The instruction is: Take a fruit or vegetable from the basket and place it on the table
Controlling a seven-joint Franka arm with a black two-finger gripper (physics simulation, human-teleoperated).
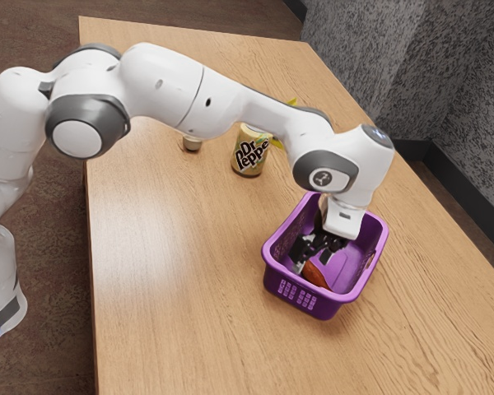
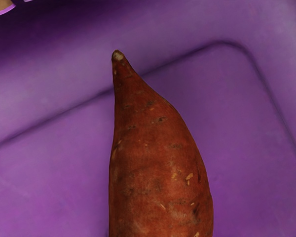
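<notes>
Down inside the purple basket (image 1: 278, 276) is my black gripper (image 1: 314, 248), pointing at its floor. An orange-brown sweet potato (image 1: 315, 275) lies in the basket right by the gripper, on the side toward the exterior view's bottom; the gripper hides part of it. The wrist view has the sweet potato (image 2: 158, 153) under the hand, its narrow tip on show and its other end cut off, with the purple basket floor (image 2: 256, 158) around it. Whether the gripper touches it cannot be made out.
A tan item (image 1: 321, 211) is partly hidden behind the hand in the basket. Beyond the basket on the wooden table (image 1: 173, 271) stand a Dr Pepper can (image 1: 250, 151) and a small beige object (image 1: 192, 144). Something yellow (image 1: 277, 142) is mostly behind the arm.
</notes>
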